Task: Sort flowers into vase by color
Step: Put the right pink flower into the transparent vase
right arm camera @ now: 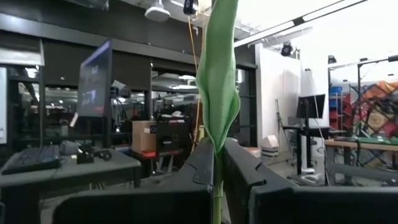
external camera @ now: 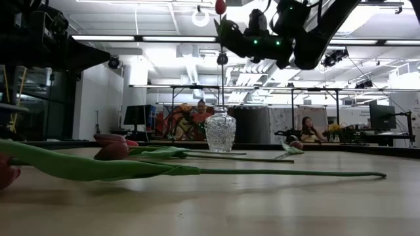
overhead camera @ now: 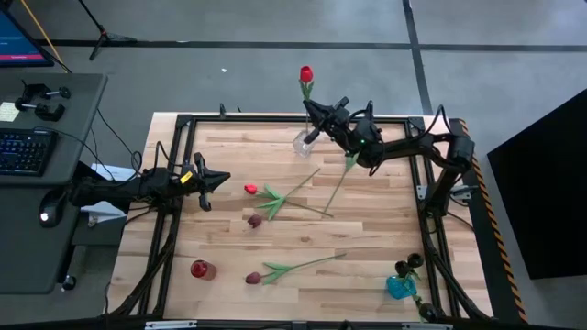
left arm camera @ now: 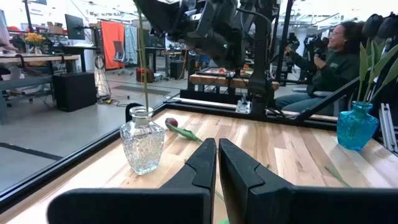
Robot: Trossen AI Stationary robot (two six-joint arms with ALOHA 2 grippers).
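Bottom of the overhead frame: red vase point(overhead camera: 202, 269) lower left, blue vase point(overhead camera: 401, 286) lower right with green stems in it, both on the wooden table point(overhead camera: 367, 238). Between them a maroon tulip point(overhead camera: 254, 277) lies flat, stem running right and slightly up.

Mid frame: left gripper point(overhead camera: 204, 190) sits at the left edge of the table, fingers pressed together, holding nothing. Its wrist view shows the two dark fingers point(left arm camera: 202, 163) touching, pointed across the table with the clear glass vase point(left arm camera: 142, 146) off to their left.

Just right of it, three more loose flowers: a bright red tulip point(overhead camera: 249, 189), a dark maroon tulip point(overhead camera: 256, 221) below it, and long stems crossing toward frame centre. None touching either gripper. In the level view these lie across the lower left, one stem stretching to the right.

Upper centre: right gripper point(overhead camera: 315, 114) is clamped on the stem of a red tulip point(overhead camera: 305, 74), stem upright, head above the gripper. Right wrist view shows the green leaf and stem point(right arm camera: 219, 112) pinched between its fingers point(right arm camera: 202, 163).

The clear glass vase point(overhead camera: 303, 142) stands directly under that gripper, at the far table edge. Left wrist view shows the stem running down into the vase neck; how deep, can't tell.

Far background in the level view: people seated at desks beyond the table.
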